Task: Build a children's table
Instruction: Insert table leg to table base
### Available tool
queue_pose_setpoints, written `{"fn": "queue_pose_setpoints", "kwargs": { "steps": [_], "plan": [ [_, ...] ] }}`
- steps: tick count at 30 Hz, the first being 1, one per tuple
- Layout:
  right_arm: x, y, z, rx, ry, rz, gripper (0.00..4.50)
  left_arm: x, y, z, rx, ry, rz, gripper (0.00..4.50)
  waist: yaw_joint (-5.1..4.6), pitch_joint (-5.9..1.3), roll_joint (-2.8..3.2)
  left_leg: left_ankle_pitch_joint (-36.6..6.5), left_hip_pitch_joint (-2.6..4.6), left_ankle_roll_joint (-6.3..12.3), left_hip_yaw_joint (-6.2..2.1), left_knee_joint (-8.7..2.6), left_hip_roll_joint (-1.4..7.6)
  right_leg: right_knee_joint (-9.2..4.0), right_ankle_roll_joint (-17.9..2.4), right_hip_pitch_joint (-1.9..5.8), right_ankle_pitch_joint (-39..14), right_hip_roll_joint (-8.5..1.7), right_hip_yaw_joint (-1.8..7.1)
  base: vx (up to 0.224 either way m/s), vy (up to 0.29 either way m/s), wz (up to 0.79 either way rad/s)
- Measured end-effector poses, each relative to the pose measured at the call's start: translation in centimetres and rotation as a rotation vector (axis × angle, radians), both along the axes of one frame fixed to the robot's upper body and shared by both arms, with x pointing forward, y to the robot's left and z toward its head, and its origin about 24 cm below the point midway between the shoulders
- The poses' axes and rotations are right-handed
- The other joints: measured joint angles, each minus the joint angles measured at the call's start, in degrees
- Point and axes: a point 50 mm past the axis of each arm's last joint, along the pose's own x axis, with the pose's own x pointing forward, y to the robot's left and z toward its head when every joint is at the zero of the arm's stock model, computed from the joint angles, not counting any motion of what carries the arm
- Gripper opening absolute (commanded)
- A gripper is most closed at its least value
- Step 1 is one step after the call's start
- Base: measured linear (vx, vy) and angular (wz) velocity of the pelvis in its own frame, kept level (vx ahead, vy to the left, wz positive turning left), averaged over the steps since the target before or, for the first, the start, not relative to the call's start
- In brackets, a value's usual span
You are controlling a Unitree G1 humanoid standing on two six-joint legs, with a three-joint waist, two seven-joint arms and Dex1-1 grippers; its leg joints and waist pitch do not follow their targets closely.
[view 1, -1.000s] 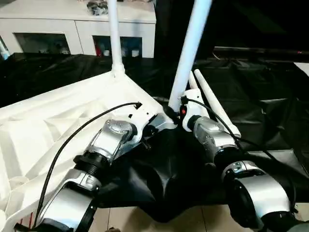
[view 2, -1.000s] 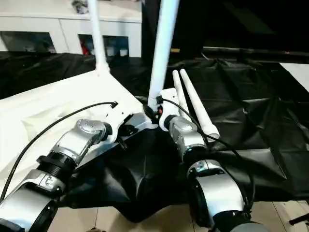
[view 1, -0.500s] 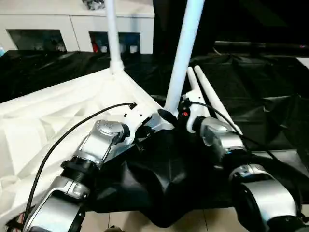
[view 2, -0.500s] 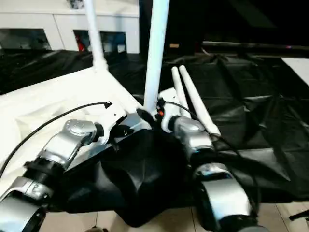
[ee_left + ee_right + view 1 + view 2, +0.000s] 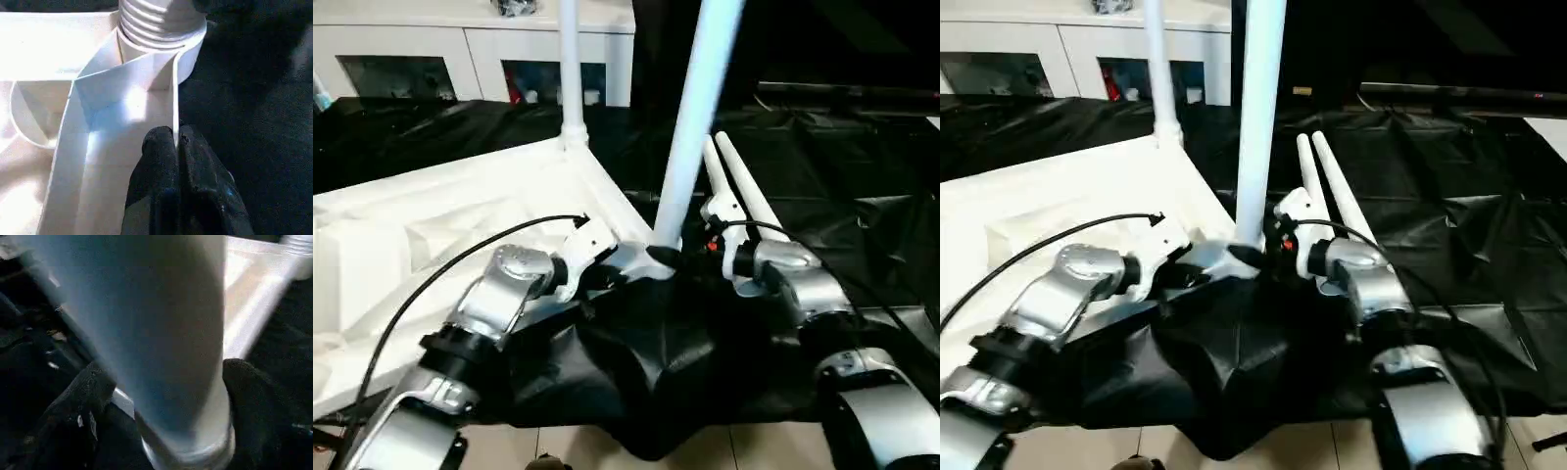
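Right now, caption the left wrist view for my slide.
Left gripper pinching the tabletop's rim beside a threaded leg.

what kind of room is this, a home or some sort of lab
Probably a lab or workshop rather than a home. The white table top lies upside down on a work table draped in black sheeting, a white cabinet with glass doors stands behind it, and the floor is pale tile.

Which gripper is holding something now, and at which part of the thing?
The left gripper is pinching the thin side rim of the table top, beside the corner socket. The right gripper has its fingers around the leg at its base.
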Motion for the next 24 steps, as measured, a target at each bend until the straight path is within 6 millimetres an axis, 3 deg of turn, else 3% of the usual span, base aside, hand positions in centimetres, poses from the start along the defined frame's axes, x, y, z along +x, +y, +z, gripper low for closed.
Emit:
{"fn": "queue_pose_setpoints", "kwargs": {
  "steps": [3,11,24],
  "plan": [
    [-0.5,0.2,-0.3,-0.013,0.012,0.041,3.69,-0.4,0.0,0.0,0.004,0.010,-0.041,0.00,0.59,0.01,0.01,0.0,-0.02,0.01,0.01,0.10,0.00,0.06,0.0,0.01,0.0,0.00,0.00,0.000,0.000,0.00],
    [-1.4,0.6,-0.4,-0.028,0.028,0.120,3.69,-1.2,0.2,-0.1,0.007,0.031,-0.103,0.00,0.77,0.01,0.01,0.0,0.00,0.01,0.00,0.21,0.00,0.14,0.0,0.05,0.0,-0.02,0.00,0.000,0.000,0.00],
    [-1.9,0.5,-0.9,0.018,0.019,0.057,3.55,-1.3,0.2,-0.2,0.008,0.004,-0.104,0.00,0.83,0.00,0.00,0.0,0.00,0.01,-0.04,0.31,-0.01,0.24,0.0,0.07,0.0,-0.03,0.00,0.000,0.000,0.00]
  ]
}}
